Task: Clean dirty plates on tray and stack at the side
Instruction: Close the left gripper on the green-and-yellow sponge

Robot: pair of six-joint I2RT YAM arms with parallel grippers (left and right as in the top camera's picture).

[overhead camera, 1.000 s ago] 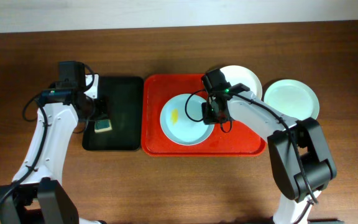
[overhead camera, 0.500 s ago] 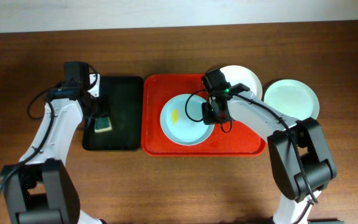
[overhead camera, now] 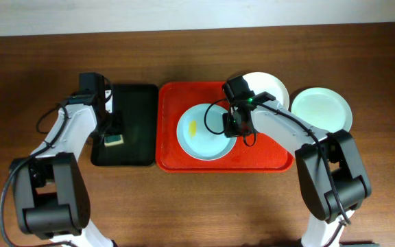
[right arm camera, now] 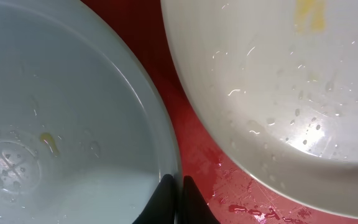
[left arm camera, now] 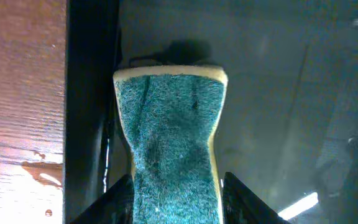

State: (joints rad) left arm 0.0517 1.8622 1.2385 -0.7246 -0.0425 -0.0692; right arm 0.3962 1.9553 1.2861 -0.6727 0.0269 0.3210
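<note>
A pale blue plate [overhead camera: 201, 140] with a yellow smear lies on the red tray [overhead camera: 266, 161]. My right gripper [overhead camera: 232, 125] is shut on that plate's right rim; the right wrist view shows the fingertips pinching the rim of the pale blue plate [right arm camera: 61, 112]. A white plate [overhead camera: 269, 86] with a yellow smear overlaps the tray's far right corner, and the right wrist view shows this white plate [right arm camera: 272, 81] beside the rim. My left gripper [overhead camera: 113, 132] is over the black tray [overhead camera: 136, 110], and its fingers are open over a green and yellow sponge [left arm camera: 169, 124] with a narrow waist.
Another pale plate [overhead camera: 321, 110] sits on the wooden table [overhead camera: 197, 206] right of the red tray. Water drops lie on the red tray floor [right arm camera: 194, 146]. The sponge lies near the black tray's left rim [left arm camera: 89, 93], next to the table edge of it.
The left arm has come down and its jaws have closed in on the sponge. The right arm and the plates have not moved.
</note>
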